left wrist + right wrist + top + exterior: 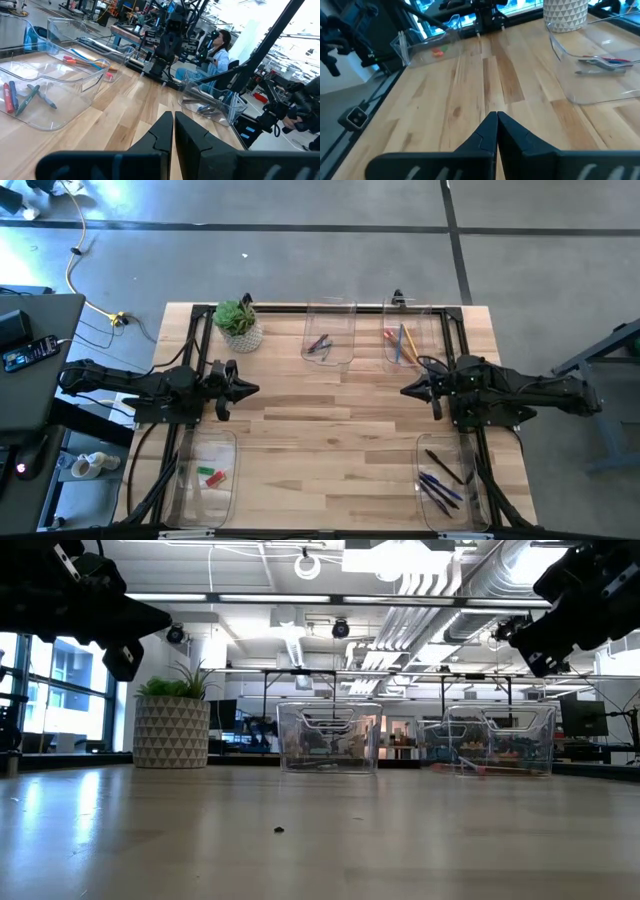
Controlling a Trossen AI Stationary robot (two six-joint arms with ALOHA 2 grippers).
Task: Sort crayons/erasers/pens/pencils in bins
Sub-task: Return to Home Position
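Note:
Four clear bins stand on the table. The far middle bin (329,333) holds crayons (320,344). The far right bin (412,335) holds pencils (402,342). The near right bin (450,476) holds pens (440,480). The near left bin (208,472) holds erasers (211,476). My left gripper (256,389) hovers shut and empty at the table's left. My right gripper (404,391) hovers shut and empty at the right. Both point toward the table's middle.
A potted green plant (239,323) stands at the far left of the table. The bare wooden tabletop (330,430) lies between the two grippers. A person (218,47) sits in the room beyond the table.

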